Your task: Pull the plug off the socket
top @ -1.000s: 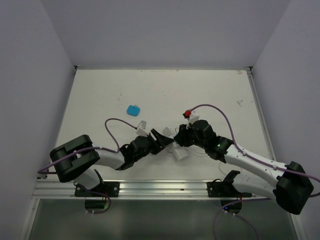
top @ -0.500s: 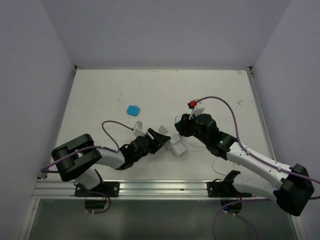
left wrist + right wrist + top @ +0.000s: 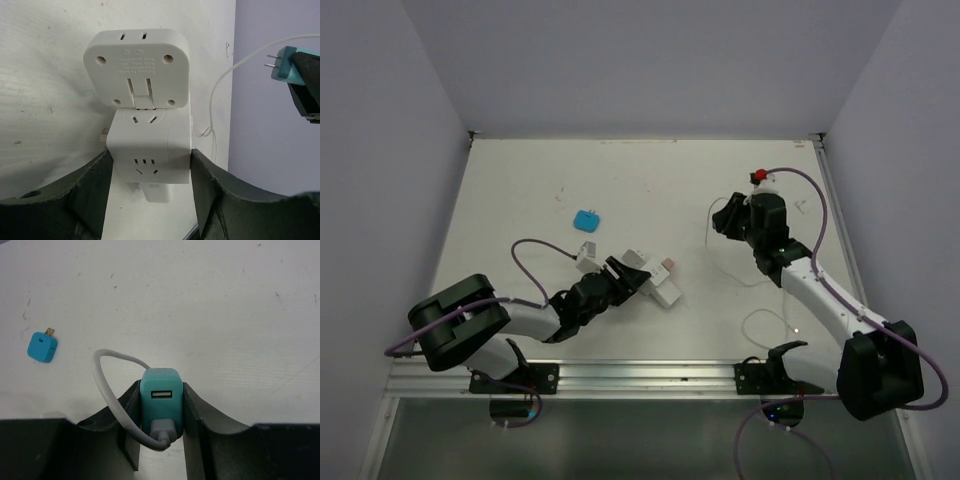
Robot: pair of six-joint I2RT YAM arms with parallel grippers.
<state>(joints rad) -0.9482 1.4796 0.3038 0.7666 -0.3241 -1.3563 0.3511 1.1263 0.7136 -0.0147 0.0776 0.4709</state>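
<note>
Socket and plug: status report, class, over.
Left gripper: jaws shut on white plastic cube socket. Right gripper: jaws shut on teal cabled plug, prongs out, clear of socket. Small blue plug lies apart.

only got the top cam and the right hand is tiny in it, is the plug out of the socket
observer: yes. left wrist shows the plug in the air off to one side, both prongs bare
operator: has the right hand got a real grip on it
observer: right wrist shows the right hand shut on it, one finger on each side, with a cable in its usb port
operator: and the socket
observer: left wrist shows the socket held between the left hand's fingers, with a second white block against its far end
</note>
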